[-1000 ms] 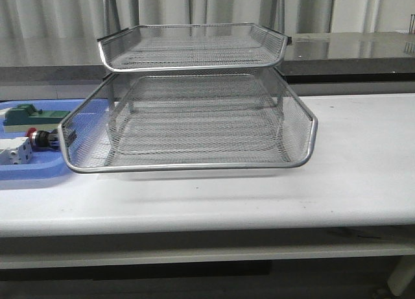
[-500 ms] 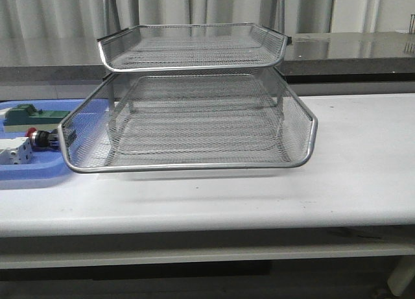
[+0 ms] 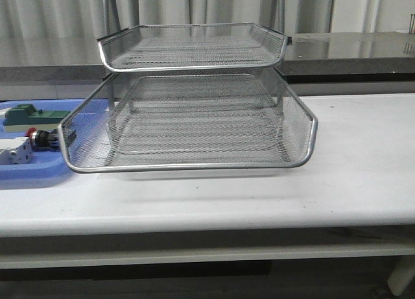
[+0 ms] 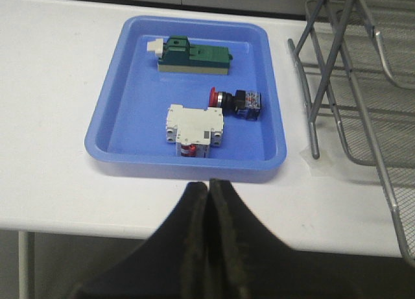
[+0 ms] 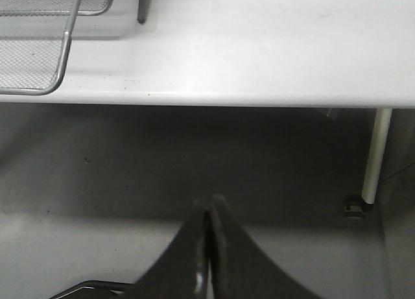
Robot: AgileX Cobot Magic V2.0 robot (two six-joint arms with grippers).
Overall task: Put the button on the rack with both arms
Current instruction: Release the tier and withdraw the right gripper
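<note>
Both pincers, left (image 4: 209, 182) and right (image 5: 209, 205), pressed closed, empty. Open left wide; straddle red-capped push-button (image 4: 235, 102) across collar in blue plastic tray (image 4: 107, 111), clear of white block (image 4: 194, 126).

A silver wire rack (image 3: 188, 117) stood on the white table (image 3: 350, 176), its mesh trays stacked one above another, the lower tray jutting further toward the camera than the one above. At the left edge lay a blue tray (image 3: 32, 172), partly hidden behind the rack's lower corner. In it sat a green block (image 3: 29, 114) toward the back, a white block (image 3: 14, 151) nearer the front, and the button (image 3: 40, 138) between them, its red cap pointing left, just beside the white block. Behind the table ran a grey counter (image 3: 350, 49) and pale curtains (image 3: 65, 10).
</note>
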